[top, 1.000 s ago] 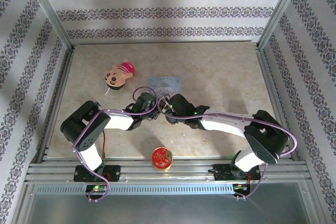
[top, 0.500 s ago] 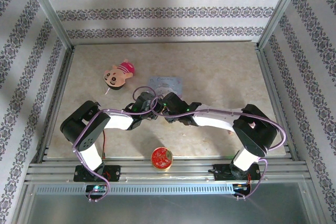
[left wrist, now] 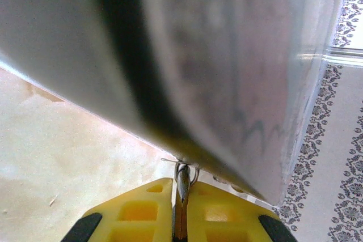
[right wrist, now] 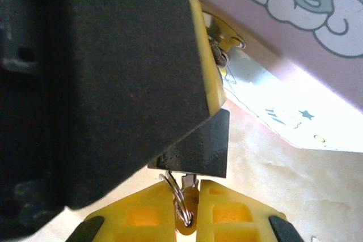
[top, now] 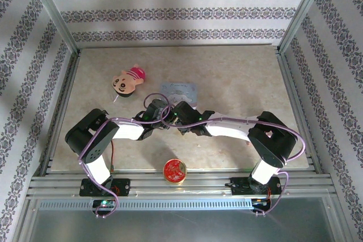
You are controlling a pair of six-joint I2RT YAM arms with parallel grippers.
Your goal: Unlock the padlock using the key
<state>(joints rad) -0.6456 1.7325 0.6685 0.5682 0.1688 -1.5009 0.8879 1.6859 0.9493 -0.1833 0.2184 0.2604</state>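
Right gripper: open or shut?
Shut. In the right wrist view the right gripper has its yellow fingers nearly meeting, pinching a small ringed metal piece, probably the key.

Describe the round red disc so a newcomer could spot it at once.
Look to the near edge of the table, midway along the metal rail. There lies the red disc, apart from everything else. It is the only round, red thing; the tin is pale blue and rectangular, the doll pink and tan.

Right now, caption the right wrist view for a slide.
Right gripper pinches the ringed key near the pale blue tin.
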